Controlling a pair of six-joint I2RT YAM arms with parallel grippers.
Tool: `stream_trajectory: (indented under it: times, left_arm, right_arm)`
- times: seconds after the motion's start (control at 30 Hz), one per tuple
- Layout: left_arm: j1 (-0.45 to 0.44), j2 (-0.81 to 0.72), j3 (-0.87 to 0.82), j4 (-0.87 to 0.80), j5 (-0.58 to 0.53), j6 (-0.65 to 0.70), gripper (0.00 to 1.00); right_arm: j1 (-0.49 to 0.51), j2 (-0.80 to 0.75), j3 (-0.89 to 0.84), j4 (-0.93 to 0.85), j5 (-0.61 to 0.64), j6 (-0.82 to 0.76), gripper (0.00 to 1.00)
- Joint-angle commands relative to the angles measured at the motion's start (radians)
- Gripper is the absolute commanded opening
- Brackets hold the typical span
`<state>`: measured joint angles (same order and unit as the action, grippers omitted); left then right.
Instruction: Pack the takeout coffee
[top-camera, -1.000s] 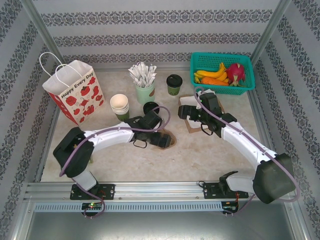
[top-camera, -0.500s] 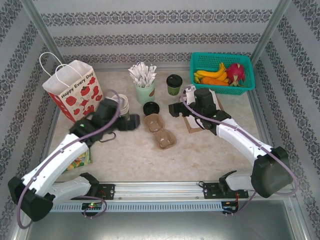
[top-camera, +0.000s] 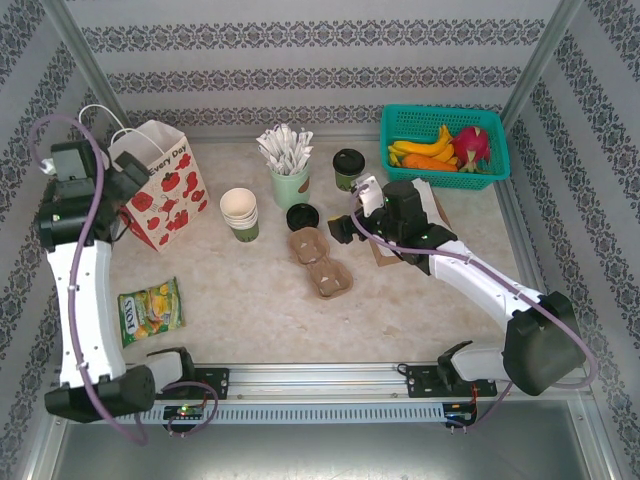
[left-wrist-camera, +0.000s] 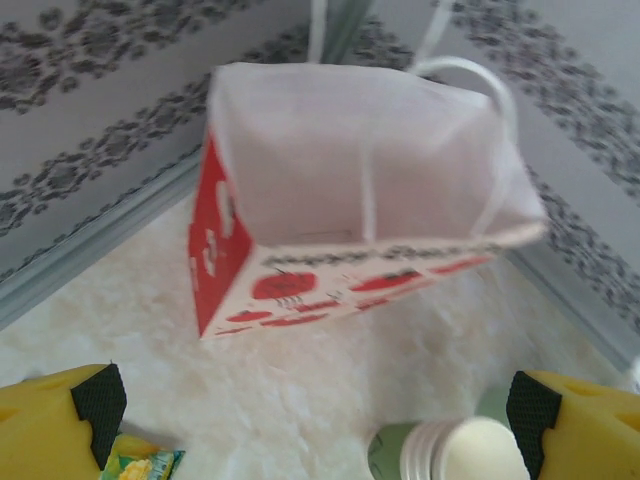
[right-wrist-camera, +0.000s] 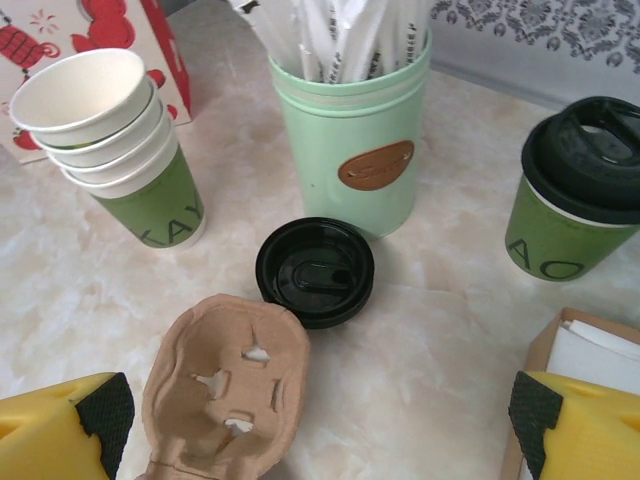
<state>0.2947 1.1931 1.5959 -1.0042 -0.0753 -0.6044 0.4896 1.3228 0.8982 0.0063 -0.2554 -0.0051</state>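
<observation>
The takeout coffee (top-camera: 348, 168) (right-wrist-camera: 575, 190), a green-banded paper cup with a black lid, stands upright at the back of the table. My right gripper (top-camera: 340, 228) (right-wrist-camera: 320, 410) hovers open just in front of it and to its left, above a loose black lid (right-wrist-camera: 315, 270) and a brown pulp cup carrier (top-camera: 320, 262) (right-wrist-camera: 225, 385). At the far left my left gripper (top-camera: 132, 172) (left-wrist-camera: 320, 410) is held high and open, looking down into the open red-and-white paper bag (top-camera: 160, 185) (left-wrist-camera: 360, 200). Neither gripper holds anything.
A stack of cream cups (top-camera: 240, 213) (right-wrist-camera: 110, 140) and a mint cup of wrapped sticks (top-camera: 290, 180) (right-wrist-camera: 350, 130) stand between bag and coffee. A teal fruit basket (top-camera: 396, 122) sits back right. A snack packet (top-camera: 150, 310) lies front left. A brown box (right-wrist-camera: 590, 350) lies by my right gripper.
The left arm left the carrier at mid-table, swung far left and rose over the bag. The right gripper shifted a little left, toward the loose lid.
</observation>
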Motion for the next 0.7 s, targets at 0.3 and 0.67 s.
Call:
stream_trajectory:
  times: [0.3,0.67]
  left_arm:
    - [0.199,0.265,0.077,0.095,0.114,-0.172,0.89]
    - [0.199,0.414,0.077,0.103,0.117,-0.152,0.69]
  right_arm:
    - [0.026,-0.062,-0.032,-0.063,-0.016,-0.094,0.98]
    - [0.040,-0.103,-0.065,-0.095,-0.025,-0.122,0.98]
